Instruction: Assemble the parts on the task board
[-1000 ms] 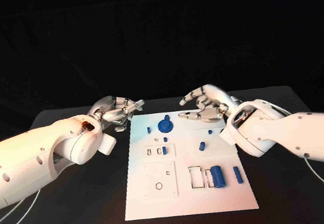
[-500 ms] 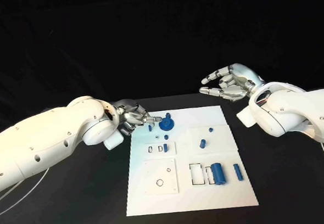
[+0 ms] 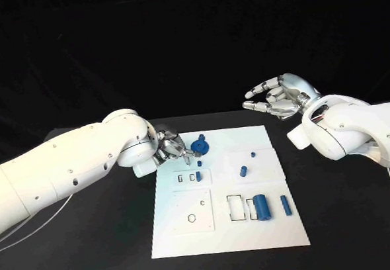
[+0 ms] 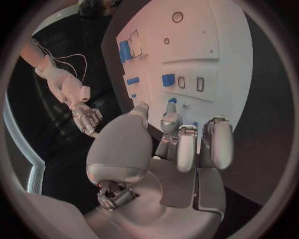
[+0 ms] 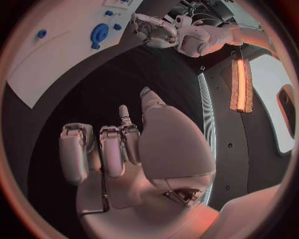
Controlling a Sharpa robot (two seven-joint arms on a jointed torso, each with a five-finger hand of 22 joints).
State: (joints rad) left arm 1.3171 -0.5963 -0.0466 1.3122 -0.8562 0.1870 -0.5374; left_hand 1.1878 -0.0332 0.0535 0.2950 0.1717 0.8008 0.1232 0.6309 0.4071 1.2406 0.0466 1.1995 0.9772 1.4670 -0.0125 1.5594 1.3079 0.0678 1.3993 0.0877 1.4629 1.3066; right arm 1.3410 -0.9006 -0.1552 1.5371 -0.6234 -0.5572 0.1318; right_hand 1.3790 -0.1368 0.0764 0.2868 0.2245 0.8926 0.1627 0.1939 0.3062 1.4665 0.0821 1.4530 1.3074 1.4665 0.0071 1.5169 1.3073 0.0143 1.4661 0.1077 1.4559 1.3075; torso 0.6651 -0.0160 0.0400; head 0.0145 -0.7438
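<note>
The white task board [image 3: 265,233] lies mid-table with blue parts on it. A round blue part [image 3: 201,149] sits near its far edge. My left hand [image 3: 173,150] hovers over the board's far left corner. Its fingertips [image 4: 169,119] reach down beside a small blue peg [image 4: 172,100], next to a blue piece [image 4: 168,79] by a slot. Nothing shows between thumb and fingers. My right hand [image 3: 277,98] is raised past the board's far right corner, fingers curled and empty. In the right wrist view this hand [image 5: 124,149] hangs over black table beside the board [image 5: 56,64].
A blue cylinder [image 3: 262,207] and a blue bar [image 3: 285,205] lie at the board's near right. Two more small blue parts [image 3: 244,171] sit mid-right. Black table surrounds the board. My left arm [image 3: 65,171] crosses the table's left side.
My left hand has come in and down over the board's far left corner. My right hand has moved off the board's far edge and drawn back to the right.
</note>
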